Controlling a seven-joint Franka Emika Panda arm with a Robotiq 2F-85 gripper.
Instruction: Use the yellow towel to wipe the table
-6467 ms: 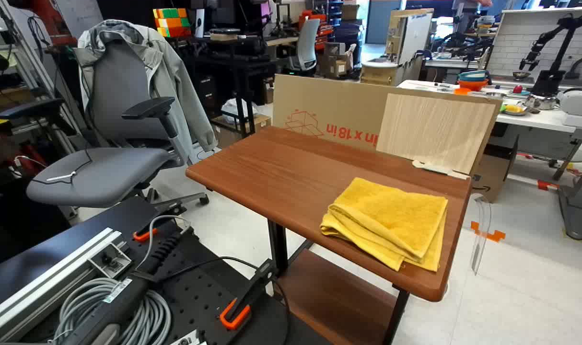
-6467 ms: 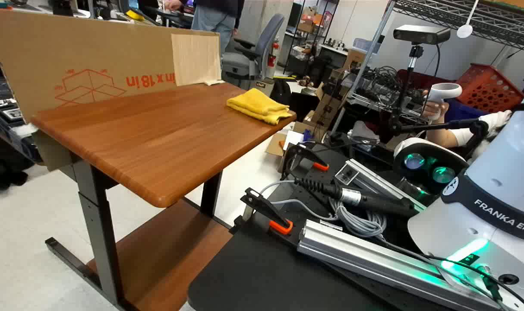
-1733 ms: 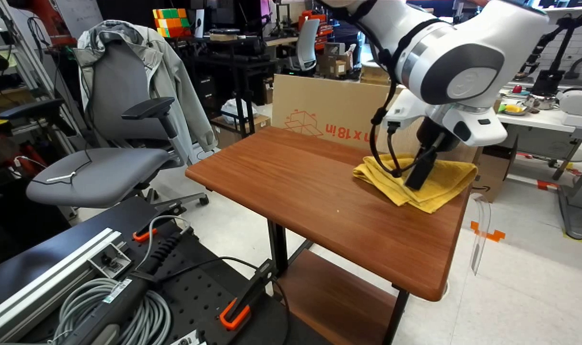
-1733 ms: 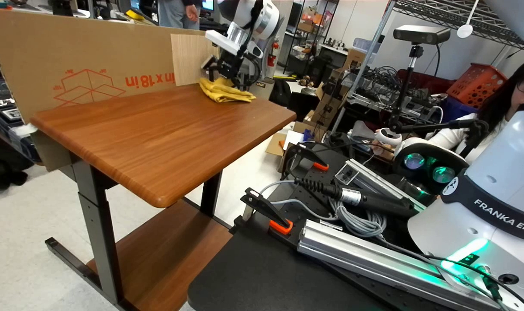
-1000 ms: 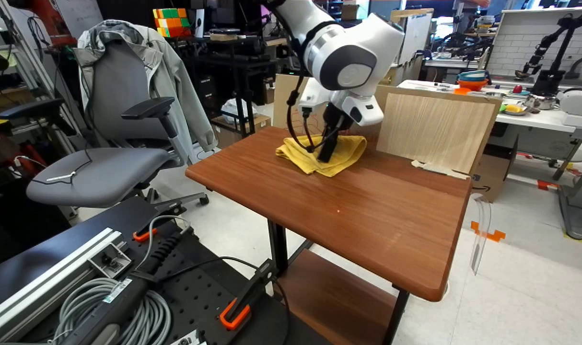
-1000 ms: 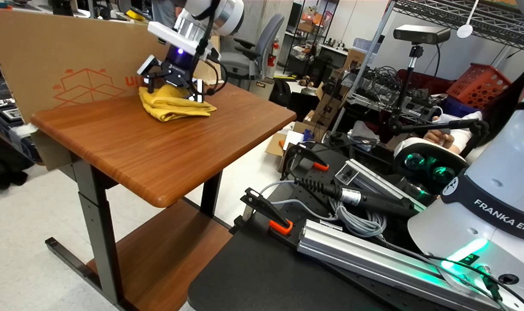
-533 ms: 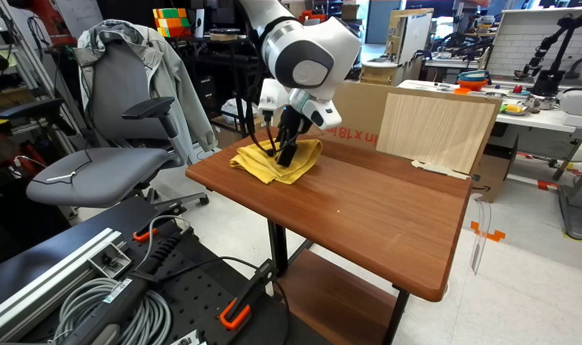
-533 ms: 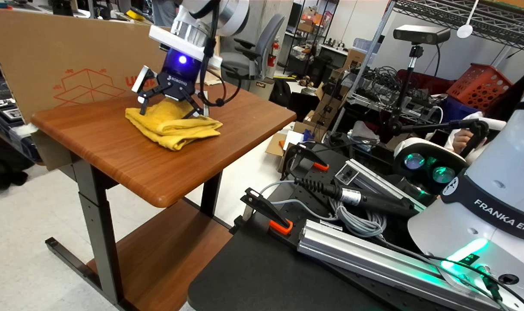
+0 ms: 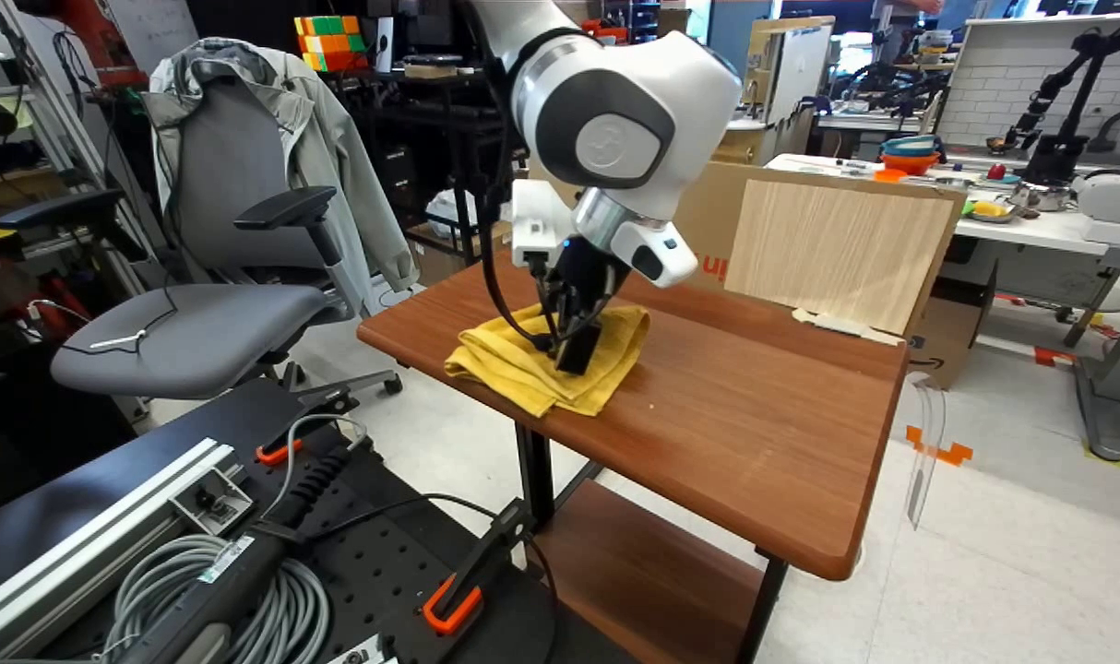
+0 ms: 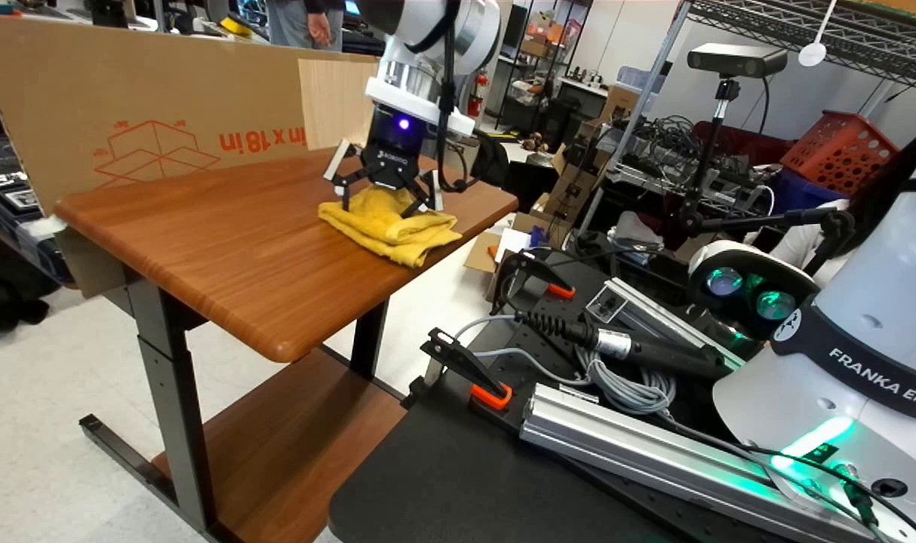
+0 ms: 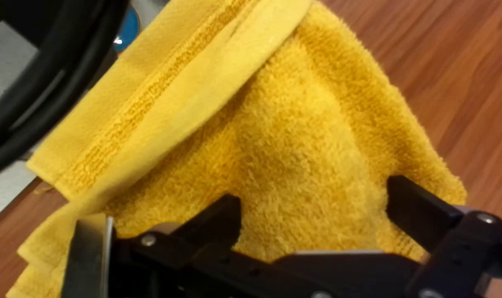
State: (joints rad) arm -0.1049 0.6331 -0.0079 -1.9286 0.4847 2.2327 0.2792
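Observation:
The yellow towel (image 9: 514,364) lies bunched on the reddish-brown table (image 9: 754,443), by its long edge toward the black bench. It shows in the other exterior picture too, as the yellow towel (image 10: 379,234) on the table (image 10: 224,234). My gripper (image 9: 575,352) points down onto it, tilted. In the wrist view my gripper (image 11: 313,196) has its two black fingers well apart, pressed against a thick raised fold of the towel (image 11: 309,124) that fills the gap. The towel's folded edge overhangs the table edge at upper left in the wrist view. Its underside is hidden.
A cardboard panel (image 10: 66,90) stands along the table's far edge, with a pale plywood board (image 9: 837,254) leaning there. A pale strip (image 9: 846,326) lies at its foot. A black bench with orange clamps (image 9: 454,604) and coiled cable (image 9: 182,590) adjoins the near side.
The towel lay free at the table's near corner; my gripper then came down onto it. It moved along the far edge to the opposite end, and lately toward the near edge, bunched under my gripper.

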